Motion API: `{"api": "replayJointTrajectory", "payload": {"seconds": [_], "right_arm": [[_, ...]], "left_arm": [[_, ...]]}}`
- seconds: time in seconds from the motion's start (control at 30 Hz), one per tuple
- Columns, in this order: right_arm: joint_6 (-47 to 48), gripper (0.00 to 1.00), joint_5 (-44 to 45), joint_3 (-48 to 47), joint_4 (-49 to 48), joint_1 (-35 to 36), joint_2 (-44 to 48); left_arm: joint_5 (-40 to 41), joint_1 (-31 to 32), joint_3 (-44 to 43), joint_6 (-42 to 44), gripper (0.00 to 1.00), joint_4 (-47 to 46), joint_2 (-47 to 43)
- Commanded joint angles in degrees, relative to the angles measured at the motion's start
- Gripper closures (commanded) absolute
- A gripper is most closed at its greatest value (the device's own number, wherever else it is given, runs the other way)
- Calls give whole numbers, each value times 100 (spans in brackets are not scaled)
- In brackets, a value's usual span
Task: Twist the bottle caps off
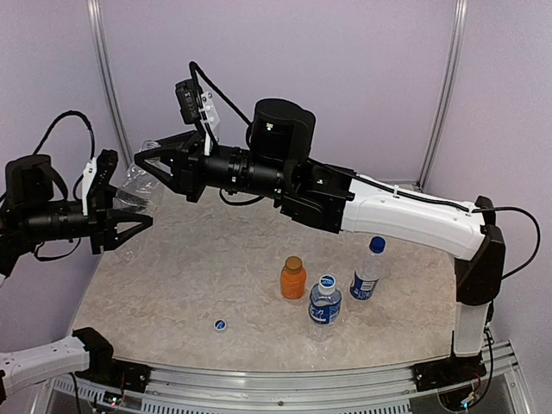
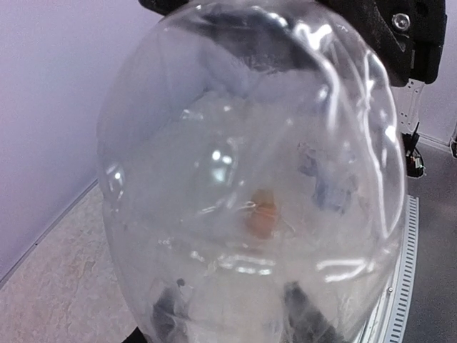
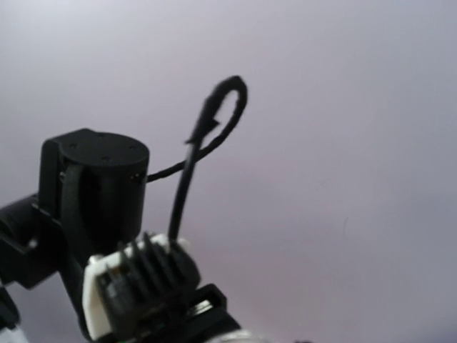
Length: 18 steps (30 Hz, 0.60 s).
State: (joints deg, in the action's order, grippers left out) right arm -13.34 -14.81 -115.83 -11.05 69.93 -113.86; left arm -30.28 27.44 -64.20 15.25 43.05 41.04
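My left gripper (image 1: 129,205) is part open around a clear unlabelled bottle (image 1: 132,183), held tilted above the table's far left. The bottle (image 2: 250,186) fills the left wrist view, and my left fingers (image 2: 168,314) show dark through its wall. My right gripper (image 1: 145,158) reaches in from the right and is shut at the bottle's upper end; I cannot make out a cap there. On the table stand an orange bottle with a golden-brown cap (image 1: 293,261) and two blue-labelled bottles with blue caps (image 1: 327,280) (image 1: 377,245). A loose blue cap (image 1: 220,325) lies near the front.
The right arm (image 1: 405,216) spans the table above the standing bottles. Its black housing (image 2: 385,36) shows behind the clear bottle. The right wrist view shows only the left arm's wrist (image 3: 100,193), a cable loop (image 3: 214,121) and the lilac wall.
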Motion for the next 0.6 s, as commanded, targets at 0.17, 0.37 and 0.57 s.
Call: {"api": "replayJointTrajectory", "payload": {"seconds": [0.17,0.37,0.57], "right_arm": [[154,100,-40,-24,236,-71,-188],[425,100,218,153,437,-82,41],[983,100,1477,274,1429,-339,570]], "left_arm": [[-158,68,90,146,56,-43,-52],[-39,68,164,-38,1,-101,-69],[311,55,218,-199,1,-278,-108]]}}
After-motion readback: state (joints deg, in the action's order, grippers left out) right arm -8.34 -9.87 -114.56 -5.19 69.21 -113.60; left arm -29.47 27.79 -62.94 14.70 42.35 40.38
